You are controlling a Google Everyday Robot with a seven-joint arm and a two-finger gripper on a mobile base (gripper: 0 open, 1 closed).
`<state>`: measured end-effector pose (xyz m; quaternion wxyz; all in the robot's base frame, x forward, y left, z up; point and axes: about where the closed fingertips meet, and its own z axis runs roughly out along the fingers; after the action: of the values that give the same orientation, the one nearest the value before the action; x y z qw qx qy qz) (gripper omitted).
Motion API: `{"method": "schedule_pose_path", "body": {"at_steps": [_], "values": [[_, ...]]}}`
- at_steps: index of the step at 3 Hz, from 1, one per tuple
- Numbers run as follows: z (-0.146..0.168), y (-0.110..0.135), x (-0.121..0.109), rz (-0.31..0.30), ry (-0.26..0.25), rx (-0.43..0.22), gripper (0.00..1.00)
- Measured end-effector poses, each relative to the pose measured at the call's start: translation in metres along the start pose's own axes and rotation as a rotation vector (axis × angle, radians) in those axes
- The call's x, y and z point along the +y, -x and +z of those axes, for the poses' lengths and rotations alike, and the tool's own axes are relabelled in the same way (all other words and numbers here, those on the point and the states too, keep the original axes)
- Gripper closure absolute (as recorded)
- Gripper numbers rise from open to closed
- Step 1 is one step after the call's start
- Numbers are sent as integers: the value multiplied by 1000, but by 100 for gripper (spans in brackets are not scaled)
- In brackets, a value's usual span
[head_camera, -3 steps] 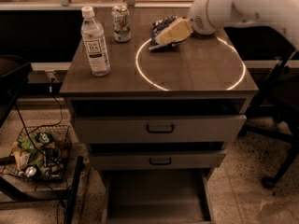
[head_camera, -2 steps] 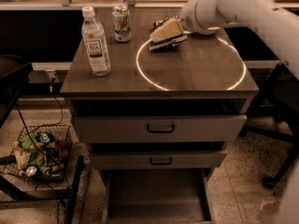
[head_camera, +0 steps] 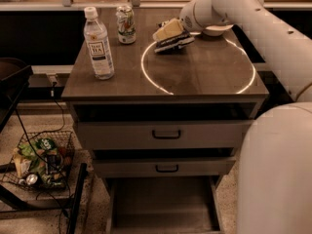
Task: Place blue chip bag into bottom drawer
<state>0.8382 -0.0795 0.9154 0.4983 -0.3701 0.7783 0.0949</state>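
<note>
Gripper (head_camera: 165, 35) sits directly over blue chip bag (head_camera: 178, 42); can't tell whether it's gripping. Bottom drawer (head_camera: 165, 204) open, well below it.

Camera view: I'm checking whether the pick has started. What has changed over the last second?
The gripper edged slightly toward the can, staying at the blue chip bag, and a big white arm section came into view at lower right. Whether the bag is gripped cannot be told. Bag, bottle, can and the open bottom drawer stayed put.
</note>
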Motion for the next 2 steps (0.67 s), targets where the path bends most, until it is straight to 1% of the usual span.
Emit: {"method": "schedule_pose_path", "body": {"at_steps": [1, 2], "values": [[20, -8, 2, 30, 27, 13, 0], [37, -17, 9, 56, 58, 32, 10]]}}
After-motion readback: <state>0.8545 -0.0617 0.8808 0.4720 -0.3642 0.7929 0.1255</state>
